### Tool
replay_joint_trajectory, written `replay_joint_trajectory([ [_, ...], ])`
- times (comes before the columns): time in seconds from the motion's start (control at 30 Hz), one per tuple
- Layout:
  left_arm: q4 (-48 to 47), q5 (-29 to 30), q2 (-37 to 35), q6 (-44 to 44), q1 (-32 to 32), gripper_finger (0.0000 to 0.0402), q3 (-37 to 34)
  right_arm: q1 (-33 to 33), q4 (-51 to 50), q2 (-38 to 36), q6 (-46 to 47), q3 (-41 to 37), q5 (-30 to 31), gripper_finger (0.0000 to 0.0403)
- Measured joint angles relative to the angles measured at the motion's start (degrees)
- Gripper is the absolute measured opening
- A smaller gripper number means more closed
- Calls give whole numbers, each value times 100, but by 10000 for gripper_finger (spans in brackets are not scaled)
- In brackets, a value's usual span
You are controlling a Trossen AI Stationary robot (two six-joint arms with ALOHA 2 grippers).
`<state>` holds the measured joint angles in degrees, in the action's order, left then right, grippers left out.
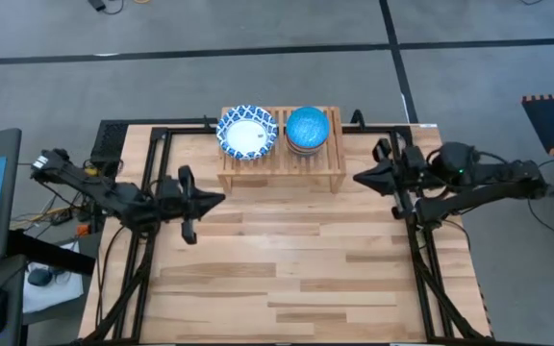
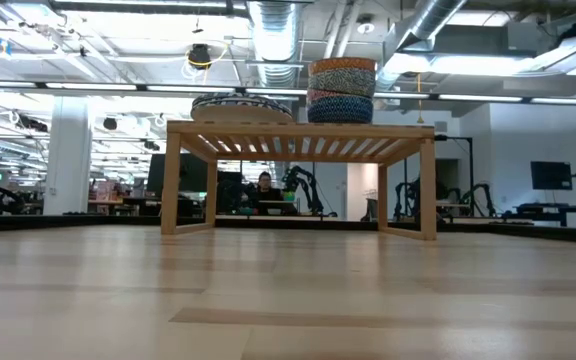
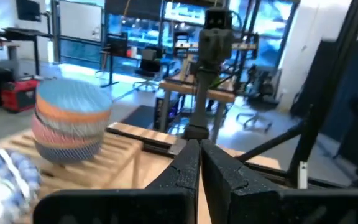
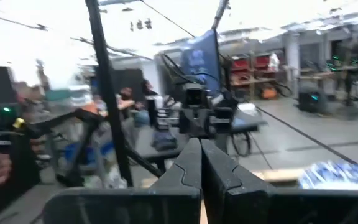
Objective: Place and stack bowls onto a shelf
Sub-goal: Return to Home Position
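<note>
The light-wood slatted shelf [image 1: 280, 159] stands at the table's far middle. On its left part rests a shallow blue-and-white patterned dish [image 1: 246, 133]; on its right part stands a stack of small bowls [image 1: 308, 130] with a bright blue one on top. The stack shows in the low view [image 2: 342, 90] and in the left wrist view [image 3: 72, 119]. My left gripper [image 1: 221, 199] is shut and empty over the table's left side, in front of the shelf. My right gripper [image 1: 357, 177] is shut and empty to the right of the shelf.
Black frame rails [image 1: 152, 207] run along the table's left and right sides and its far edge. The plank tabletop [image 1: 296, 279] spreads in front of the shelf. A person [image 2: 265, 188] sits in the room far behind the table.
</note>
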<state>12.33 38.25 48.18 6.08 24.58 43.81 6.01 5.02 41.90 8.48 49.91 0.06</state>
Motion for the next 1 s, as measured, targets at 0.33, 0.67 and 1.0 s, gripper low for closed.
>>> replay_joint_trajectory([
  [0.33,1277,-265,-1030,-1113,-1,0,-1960,-255,-1363,-625,-304,-1113,724,38],
  [0.67,1133,-199,-2906,-988,39,0,-3243,-148,-1163,-2305,-401,-2166,525,22],
  [1.0,157,-166,-4079,-1029,43,0,-3657,-149,-912,-4061,313,-3598,573,18],
])
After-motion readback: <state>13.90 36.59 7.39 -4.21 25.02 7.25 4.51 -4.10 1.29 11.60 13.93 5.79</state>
